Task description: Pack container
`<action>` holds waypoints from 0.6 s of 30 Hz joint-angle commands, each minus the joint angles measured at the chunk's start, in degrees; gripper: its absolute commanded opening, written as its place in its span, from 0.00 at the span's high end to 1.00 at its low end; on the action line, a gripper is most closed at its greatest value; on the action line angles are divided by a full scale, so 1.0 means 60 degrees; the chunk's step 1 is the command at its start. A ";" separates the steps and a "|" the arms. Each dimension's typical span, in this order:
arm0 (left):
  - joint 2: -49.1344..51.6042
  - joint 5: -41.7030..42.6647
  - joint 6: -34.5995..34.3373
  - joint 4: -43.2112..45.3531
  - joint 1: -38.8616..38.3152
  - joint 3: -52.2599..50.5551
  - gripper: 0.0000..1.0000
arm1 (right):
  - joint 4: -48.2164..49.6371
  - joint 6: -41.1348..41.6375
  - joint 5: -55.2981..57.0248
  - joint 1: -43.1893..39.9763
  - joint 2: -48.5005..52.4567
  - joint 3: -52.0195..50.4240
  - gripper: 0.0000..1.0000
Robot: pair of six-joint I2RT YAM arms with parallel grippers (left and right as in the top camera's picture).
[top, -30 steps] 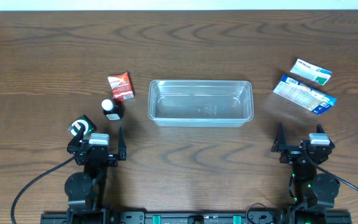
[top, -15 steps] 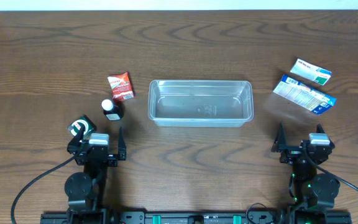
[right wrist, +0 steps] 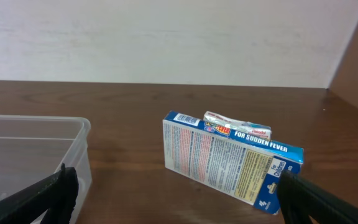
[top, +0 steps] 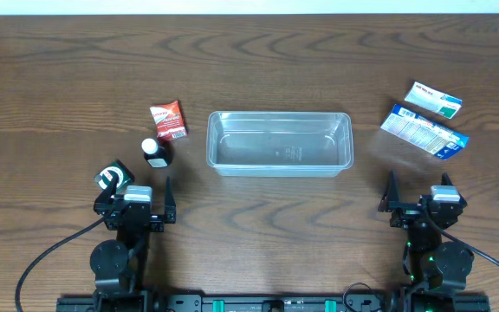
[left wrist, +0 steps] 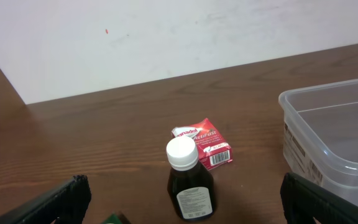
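The clear plastic container (top: 280, 143) sits empty at the table's middle; its corner shows in the left wrist view (left wrist: 334, 137) and the right wrist view (right wrist: 36, 155). A dark bottle with a white cap (top: 154, 153) (left wrist: 188, 183) and a red packet (top: 169, 120) (left wrist: 205, 143) lie left of it. A blue box (top: 424, 131) (right wrist: 232, 158) and a white-green packet (top: 433, 99) (right wrist: 238, 127) lie to its right. My left gripper (top: 137, 195) (left wrist: 182, 202) is open and empty near the front edge, the bottle ahead of it. My right gripper (top: 417, 192) (right wrist: 176, 193) is open and empty.
A small black-and-green packet (top: 112, 177) lies by the left gripper; its corner shows in the left wrist view (left wrist: 114, 219). A white wall stands behind the table's far edge.
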 commanded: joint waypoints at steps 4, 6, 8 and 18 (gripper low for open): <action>-0.0066 -0.0011 -0.0055 -0.0127 -0.0029 -0.0255 0.02 | 0.0499 0.0219 -0.0080 0.0058 -0.0040 -0.0018 0.01; -0.0066 -0.0011 -0.0051 -0.0127 -0.0029 -0.0255 0.02 | 0.0882 0.0226 -0.0339 0.0055 -0.0040 -0.0015 0.01; -0.0066 -0.0011 -0.0055 -0.0127 -0.0029 -0.0255 0.02 | 0.0936 0.0576 -0.0335 0.0051 -0.0004 0.0080 0.01; -0.0066 -0.0011 -0.0055 -0.0127 -0.0029 -0.0255 0.02 | 0.0211 0.0594 -0.0364 -0.0127 0.4007 0.2965 0.01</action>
